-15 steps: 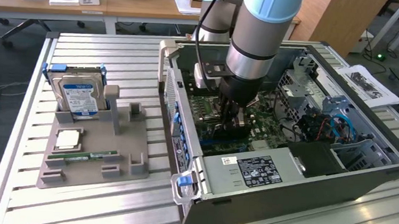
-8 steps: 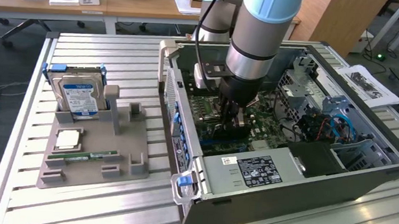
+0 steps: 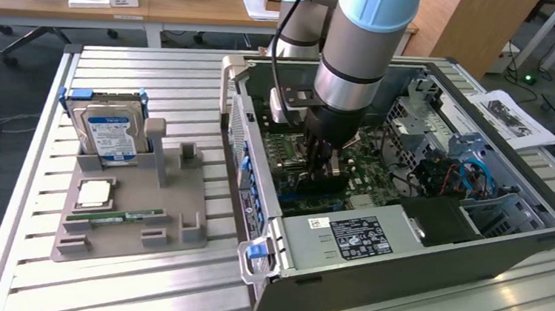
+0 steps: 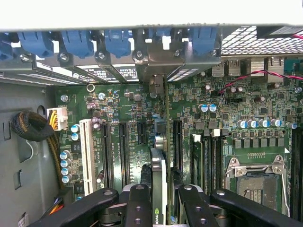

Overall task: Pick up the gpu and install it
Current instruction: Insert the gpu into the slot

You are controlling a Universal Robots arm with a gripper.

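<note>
The open PC case [image 3: 508, 240] lies on its side on the slatted metal table, motherboard [image 3: 380, 175] facing up. My arm reaches down into it. The gripper [image 3: 323, 166] hangs just above the board, shut on the gpu [image 3: 328, 179], a thin dark card held on edge. In the wrist view the gpu [image 4: 159, 163] runs edge-on between my black fingers [image 4: 138, 196], its grey metal bracket end reaching toward the rear slot openings with blue clips [image 4: 78, 42]. The card sits over the long black expansion slots [image 4: 124, 146]; I cannot tell whether it touches one.
The exterior view's left holds a grey holder tray [image 3: 180, 192] with a silver hard drive [image 3: 110, 133], a CPU [image 3: 94, 193] and a green RAM stick [image 3: 114, 218]. A power supply [image 3: 350, 238] and drive cage [image 3: 456, 151] crowd the case. Papers [image 3: 514, 118] lie at the right.
</note>
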